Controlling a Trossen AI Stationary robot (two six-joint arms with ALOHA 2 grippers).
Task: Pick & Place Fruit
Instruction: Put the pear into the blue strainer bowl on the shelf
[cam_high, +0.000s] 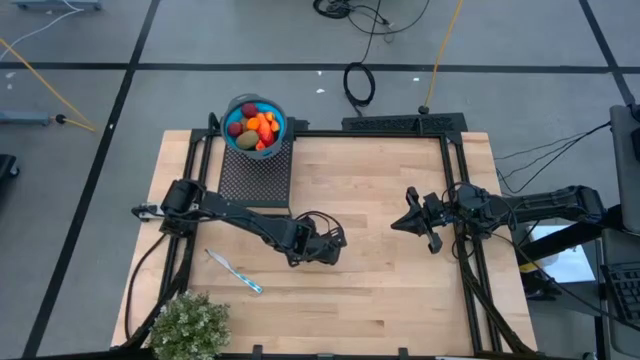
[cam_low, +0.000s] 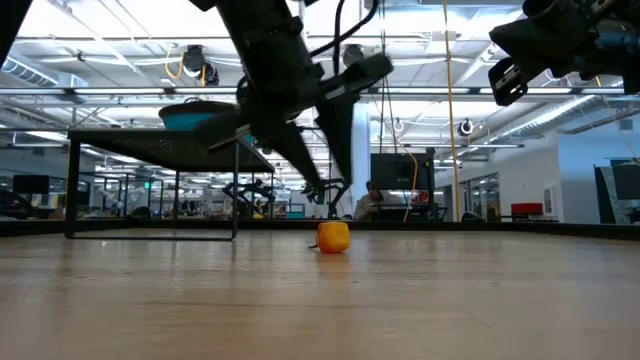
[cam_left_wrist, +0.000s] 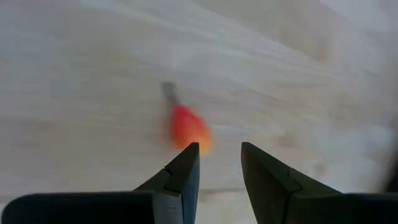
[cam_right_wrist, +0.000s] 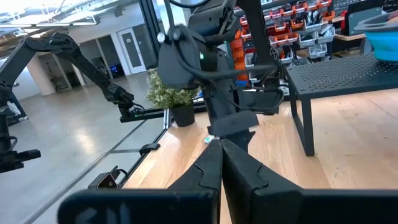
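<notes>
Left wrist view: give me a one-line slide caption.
Left pincer, open, hovers over the wooden table with a red-orange fruit just ahead of its left fingertip.

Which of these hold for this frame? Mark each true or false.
1. The blue bowl holds several fruit pieces. True.
2. The left gripper is shut on the orange fruit. False: its fingers stand apart, empty, with the fruit lying on the table just ahead.
3. The right gripper is shut. True.
4. The bowl sits directly on the table. False: it rests on a dark mesh stand.
5. A plant stands at the table's corner. True.
</notes>
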